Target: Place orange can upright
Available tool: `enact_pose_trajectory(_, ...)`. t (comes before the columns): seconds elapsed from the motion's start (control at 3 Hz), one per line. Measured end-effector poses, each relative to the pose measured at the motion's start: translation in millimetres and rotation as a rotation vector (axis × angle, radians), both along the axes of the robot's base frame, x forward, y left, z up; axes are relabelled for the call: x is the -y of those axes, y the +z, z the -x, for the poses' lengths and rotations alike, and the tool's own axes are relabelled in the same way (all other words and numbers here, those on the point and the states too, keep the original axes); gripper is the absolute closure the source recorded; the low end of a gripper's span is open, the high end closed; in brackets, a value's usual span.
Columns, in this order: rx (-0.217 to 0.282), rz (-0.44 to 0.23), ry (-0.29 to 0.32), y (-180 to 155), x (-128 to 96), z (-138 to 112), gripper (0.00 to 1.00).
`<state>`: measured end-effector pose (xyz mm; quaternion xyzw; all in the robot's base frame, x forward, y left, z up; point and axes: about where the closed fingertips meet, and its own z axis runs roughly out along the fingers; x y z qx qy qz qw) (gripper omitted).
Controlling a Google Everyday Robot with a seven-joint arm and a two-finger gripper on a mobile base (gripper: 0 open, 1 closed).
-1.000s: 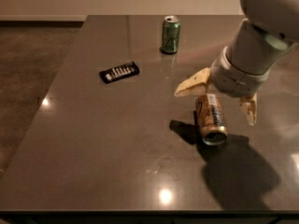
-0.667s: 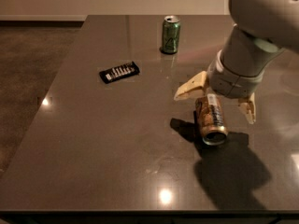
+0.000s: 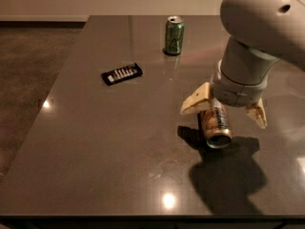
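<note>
The orange can point(image 3: 216, 126) lies on its side on the dark table point(image 3: 119, 142), right of the middle, its silver end facing the front. My gripper point(image 3: 223, 111) hangs just above it, open, with one cream fingertip point(image 3: 193, 104) to the can's left and the other to its right. The fingers straddle the can's far end without closing on it. The arm's grey body hides the can's far end.
A green can point(image 3: 174, 35) stands upright at the back of the table. A flat black packet point(image 3: 122, 73) with white marks lies left of centre. The table's left edge drops to a brown floor point(image 3: 28, 70).
The arm has shifted slightly, its upper body now fuller in view. The can lies in the same place and the fingers still straddle it.
</note>
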<state>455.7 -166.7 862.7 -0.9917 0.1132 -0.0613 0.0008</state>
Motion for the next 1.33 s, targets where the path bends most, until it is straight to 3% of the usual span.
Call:
enact_pose_trajectory(1.0,-0.079,0.025,0.066,-14,-1,28,0.00)
enact_pose_trajectory(1.33,-0.083,0.014,0.066,-16,-7,26,0.18)
